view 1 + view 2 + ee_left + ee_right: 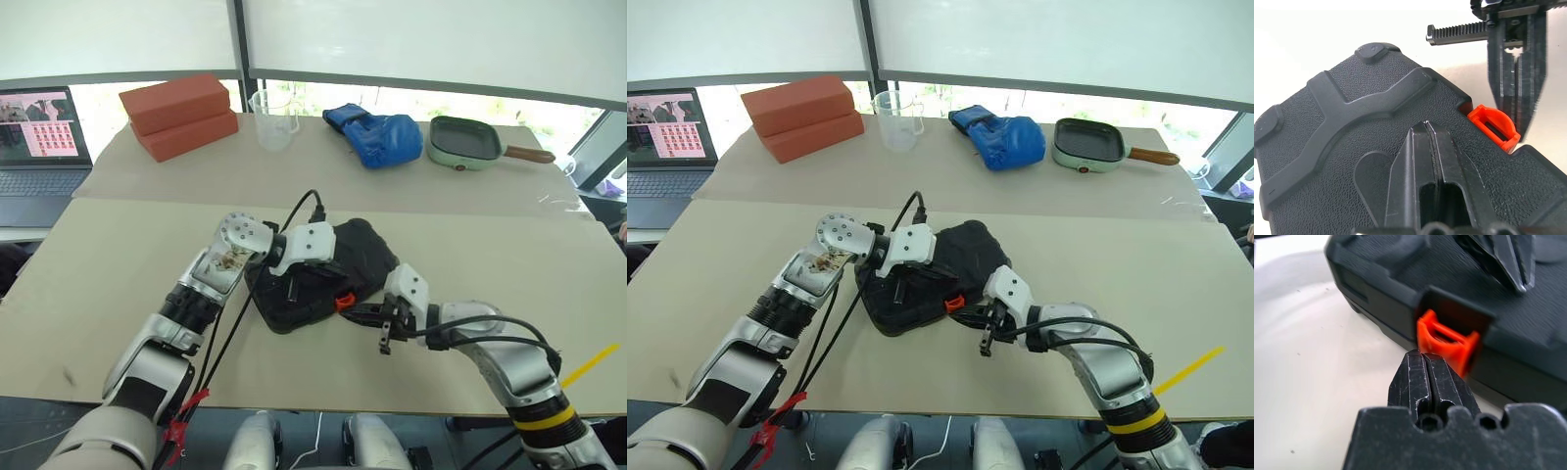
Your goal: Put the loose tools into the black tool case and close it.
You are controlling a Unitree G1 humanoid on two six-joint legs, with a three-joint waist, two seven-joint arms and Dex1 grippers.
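The black tool case (364,253) lies shut on the beige table, its textured lid up and its small orange latch (344,302) on the near side. My left gripper (292,287) is shut, its tips resting on the lid (1352,112). My right gripper (1425,360) is also shut, and its tips sit right at the orange latch (1447,340), touching or nearly touching it. The left wrist view has the right gripper's fingers (1515,93) coming down beside the latch (1493,125). The loose tools are out of view.
At the back of the table stand two red bricks (178,116), a clear measuring cup (274,119), a blue glove (377,135) and a green pan (468,142). A laptop (39,147) sits at the far left. A black cable (230,323) hangs along my left arm.
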